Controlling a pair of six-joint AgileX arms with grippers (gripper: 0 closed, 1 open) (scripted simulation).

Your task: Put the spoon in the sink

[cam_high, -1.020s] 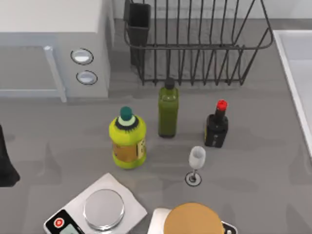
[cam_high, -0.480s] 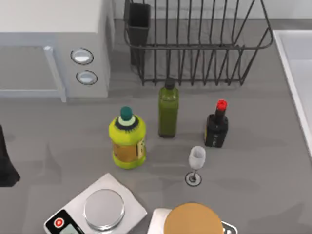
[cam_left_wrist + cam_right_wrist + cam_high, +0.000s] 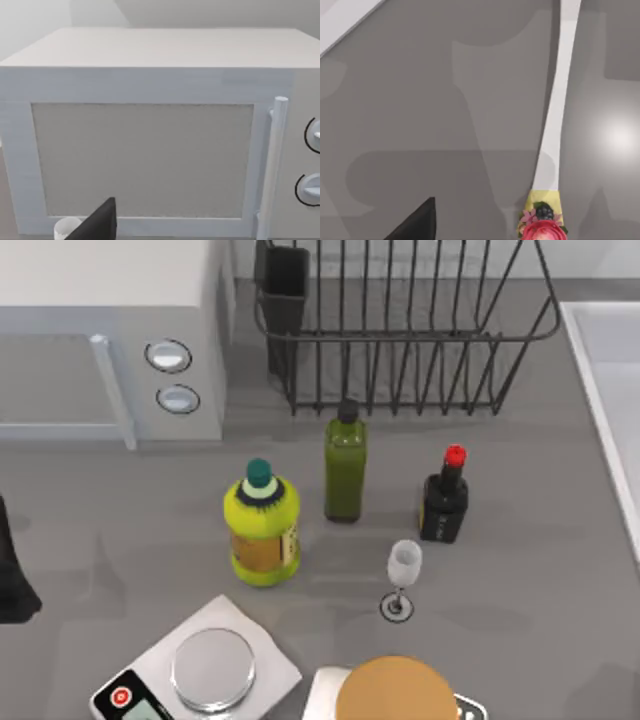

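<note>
The spoon (image 3: 554, 125) lies flat on the grey counter in the right wrist view, with a long white handle and a yellow end bearing a red flower. A dark fingertip (image 3: 417, 224) of my right gripper hangs above the counter beside the spoon, apart from it. The sink (image 3: 592, 390) is the pale basin with a raised rim at the table's far right. My left arm (image 3: 12, 580) stays at the left edge, and its dark fingertip (image 3: 100, 225) faces the white microwave (image 3: 150, 150).
A dark wire dish rack (image 3: 400, 335) stands at the back. A yellow bottle (image 3: 262, 525), a green bottle (image 3: 345, 465), a black red-capped bottle (image 3: 444, 500) and a wine glass (image 3: 402, 575) crowd the middle. A scale (image 3: 205, 670) and a round wooden board (image 3: 395, 695) sit in front.
A soft shadow on the counter's right side has slid toward the front edge. Bottles, glass, scale and the left arm have stayed put.
</note>
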